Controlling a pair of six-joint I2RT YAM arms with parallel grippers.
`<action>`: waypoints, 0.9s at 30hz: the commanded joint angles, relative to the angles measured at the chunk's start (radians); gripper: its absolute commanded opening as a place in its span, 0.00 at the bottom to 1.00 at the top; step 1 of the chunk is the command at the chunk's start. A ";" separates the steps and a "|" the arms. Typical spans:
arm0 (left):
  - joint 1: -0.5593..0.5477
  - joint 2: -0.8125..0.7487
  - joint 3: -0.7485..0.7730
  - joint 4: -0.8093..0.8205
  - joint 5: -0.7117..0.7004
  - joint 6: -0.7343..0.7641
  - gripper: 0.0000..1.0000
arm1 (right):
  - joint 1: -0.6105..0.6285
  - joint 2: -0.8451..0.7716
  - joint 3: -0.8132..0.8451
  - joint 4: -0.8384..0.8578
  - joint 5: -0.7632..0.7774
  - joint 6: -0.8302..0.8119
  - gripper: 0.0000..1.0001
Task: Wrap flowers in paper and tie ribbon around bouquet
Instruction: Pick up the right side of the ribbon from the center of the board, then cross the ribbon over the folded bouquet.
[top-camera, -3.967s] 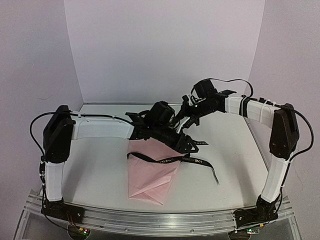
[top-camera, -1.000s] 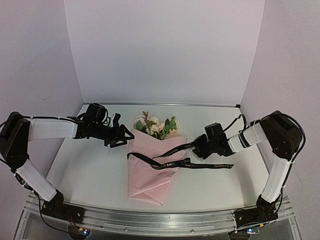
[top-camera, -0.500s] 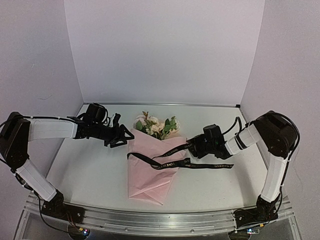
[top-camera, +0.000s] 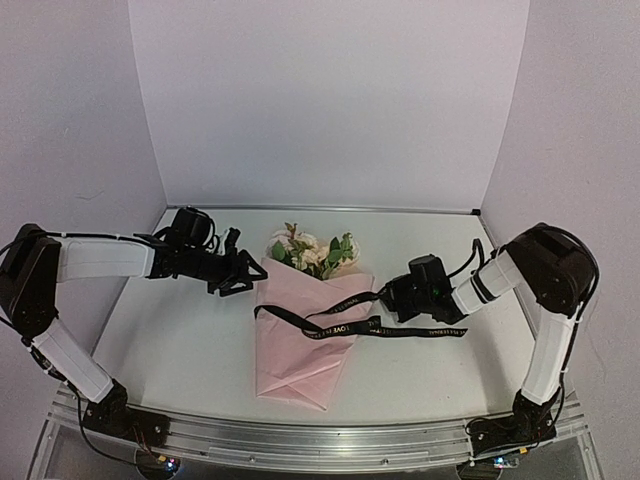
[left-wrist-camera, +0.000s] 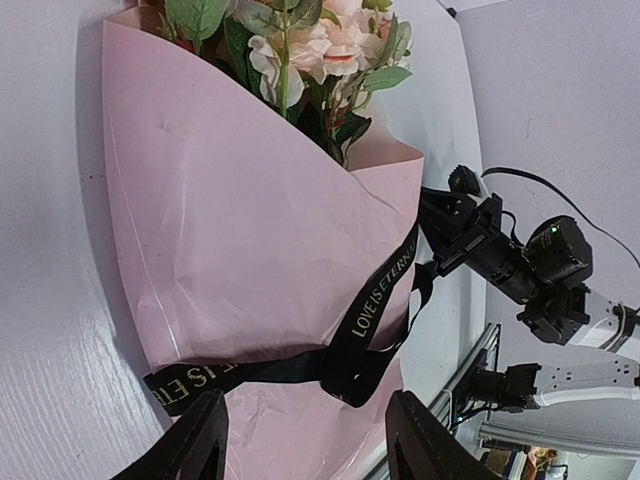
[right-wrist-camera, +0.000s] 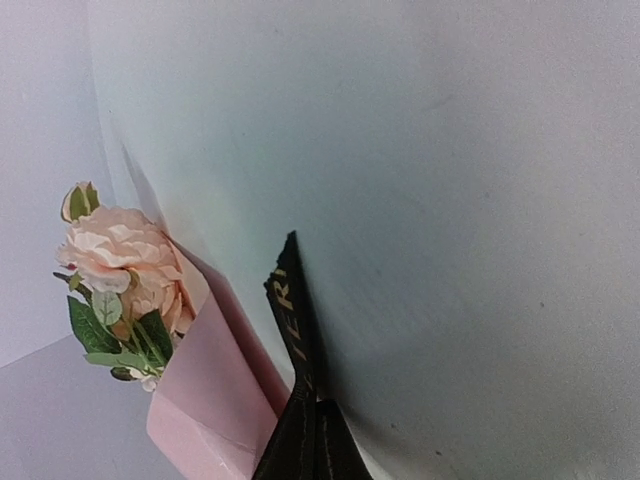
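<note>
Pink paper (top-camera: 298, 365) is folded into a cone around the flowers (top-camera: 312, 250). This bouquet (top-camera: 310, 295) lies flat on the white table (top-camera: 185, 340), blooms at its far end, pointed tip toward the arm bases. Cream and pale pink roses with green leaves stick out of the cone's open top. Black ribbon (top-camera: 335, 326) with gold lettering lies across the bouquet's middle: one end sits at the bouquet's left edge, strands cross near its right edge, and a loose tail runs flat on the table out to the bouquet's right. A second strand runs diagonally over the paper to the bouquet's upper right edge and into the right gripper (top-camera: 388, 296). That gripper sits low, just beside the bouquet's right edge, jaws clenched on the strand. In the right wrist view the ribbon rises straight from the gripper's closed fingers at the bottom edge, with a rose and the paper rim to its left. Left gripper (top-camera: 252, 271) hovers just beside the bouquet's upper left edge, near the leaves, jaws spread, nothing between them. Left wrist view shows both fingers (left-wrist-camera: 205, 445) parted at the bottom, with bouquet and ribbon beyond them, touching neither.
</note>
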 joint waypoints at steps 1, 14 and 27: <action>0.009 -0.018 -0.012 0.011 -0.002 0.002 0.56 | 0.003 -0.147 0.032 -0.138 0.045 -0.146 0.00; -0.015 0.038 0.113 -0.196 -0.098 0.206 0.51 | 0.015 -0.238 0.516 -0.666 -0.404 -0.647 0.00; -0.170 0.205 0.349 -0.437 -0.289 0.451 0.47 | 0.142 -0.241 0.781 -0.971 -0.690 -0.757 0.00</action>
